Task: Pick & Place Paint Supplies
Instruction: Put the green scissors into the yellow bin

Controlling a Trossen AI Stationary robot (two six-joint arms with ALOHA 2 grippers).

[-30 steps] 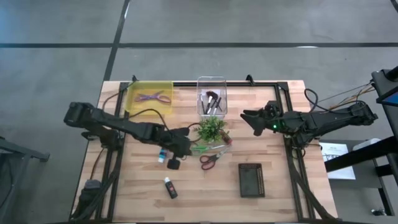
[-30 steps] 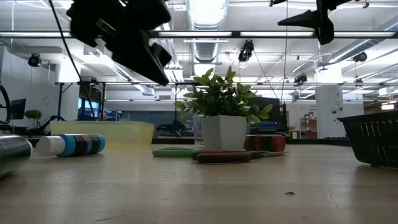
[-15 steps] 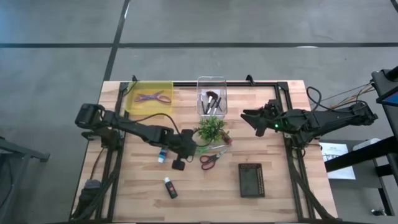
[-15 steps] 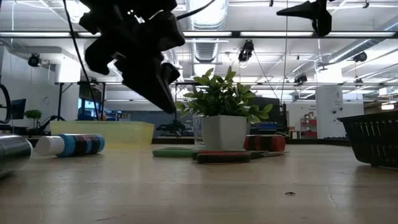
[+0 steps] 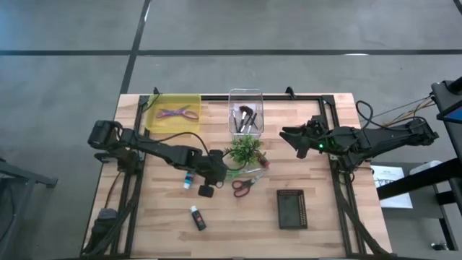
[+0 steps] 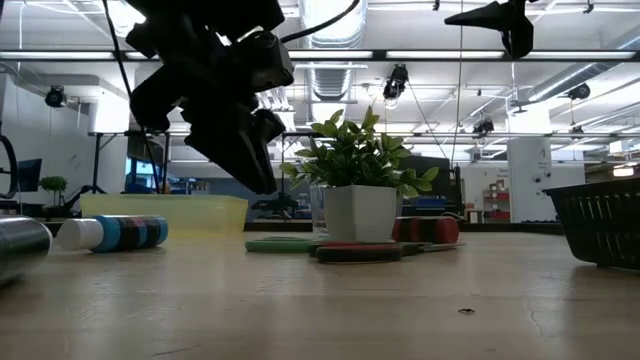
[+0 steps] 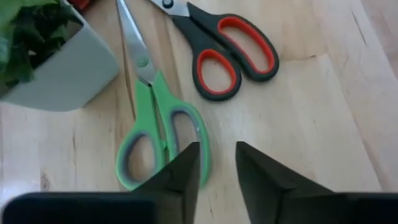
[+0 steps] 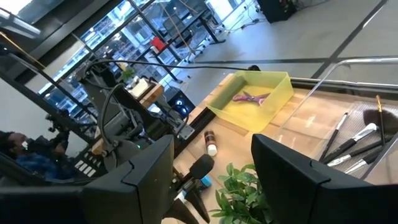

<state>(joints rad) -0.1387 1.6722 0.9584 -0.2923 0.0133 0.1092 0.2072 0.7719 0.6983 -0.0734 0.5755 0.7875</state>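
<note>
Left gripper [image 7: 216, 165] has dropped low beside the potted plant [image 5: 245, 149], jaws narrowly parted, holding nothing, over the green scissors [image 7: 151, 134]: green handles, grey-lined loops, blades shut, flat on the counter [image 5: 317, 209]. Red scissors [image 7: 221, 46] lie just beside. Right gripper [image 5: 285, 135] hovers apart, jaws open, empty.

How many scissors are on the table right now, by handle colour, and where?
purple scissors, in the yellow bin: 1
green scissors, next to the plant pot: 1
red scissors, beside the green pair: 1
Total: 3
</note>
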